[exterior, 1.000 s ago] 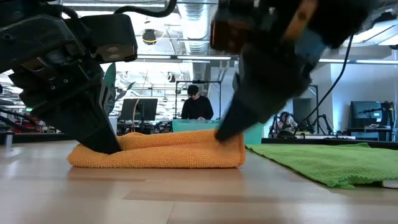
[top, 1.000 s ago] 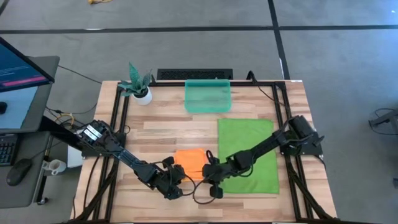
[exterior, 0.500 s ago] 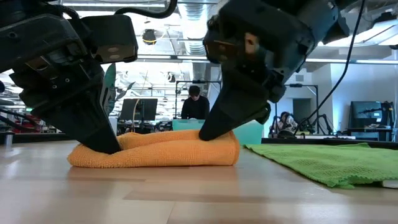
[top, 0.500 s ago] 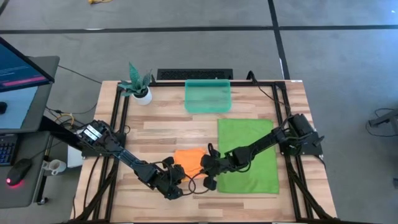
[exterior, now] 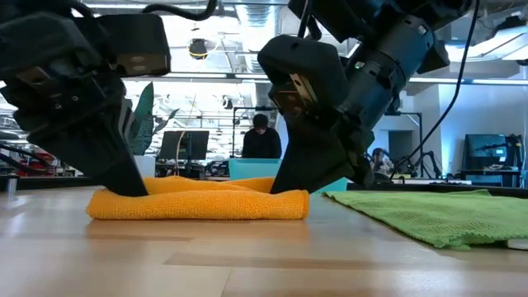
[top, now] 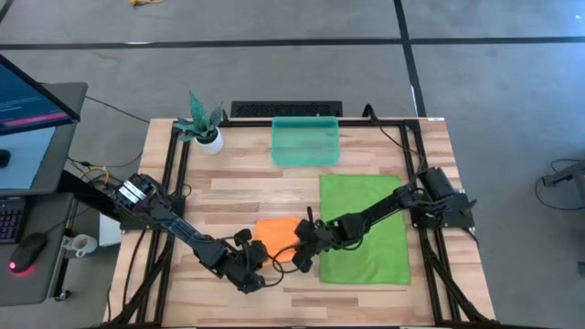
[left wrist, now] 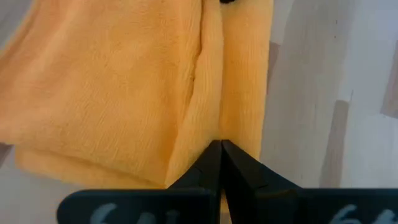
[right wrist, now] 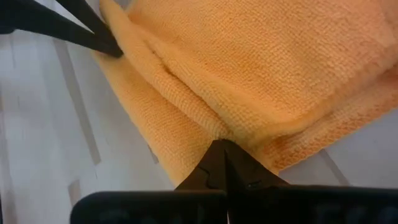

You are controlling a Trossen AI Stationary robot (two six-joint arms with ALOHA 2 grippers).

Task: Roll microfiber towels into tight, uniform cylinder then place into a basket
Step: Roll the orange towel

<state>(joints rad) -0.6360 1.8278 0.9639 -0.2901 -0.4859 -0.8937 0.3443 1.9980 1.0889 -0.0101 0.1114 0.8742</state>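
The orange microfiber towel [top: 279,233] lies bunched into a low, thick fold on the wooden table's near middle, its underside on the wood [exterior: 198,204]. My left gripper [top: 259,260] is shut at its near-left end [exterior: 132,188]. My right gripper [top: 294,252] is shut at its near-right end [exterior: 285,186]. The bright green towel [top: 364,228] lies spread flat to the right. The teal basket [top: 306,142] stands at the far middle. My left gripper pinches a raised fold of the orange towel [left wrist: 211,134] between its shut fingertips, near the towel's left end. The fingers slant down from the near left. The towel stays on the table. My right gripper pinches a fold ridge of the towel [right wrist: 214,127] between its shut fingertips, near the right end. The fingers slant down from the right, and the cloth puckers at them. The towel rests on the table.
A potted plant [top: 203,126] stands at the far left corner. The green towel's edge [exterior: 388,208] lies right beside the orange one. Bare wood [top: 238,187] lies between the towels and the basket. A person sits in the room beyond the table [exterior: 261,140].
My right gripper has gone toward the table's far side, and has rolled about its wrist. The orange towel's right end has been pushed leftward, so the bundle is shorter and its top lies flatter. Its left end has stayed in place.
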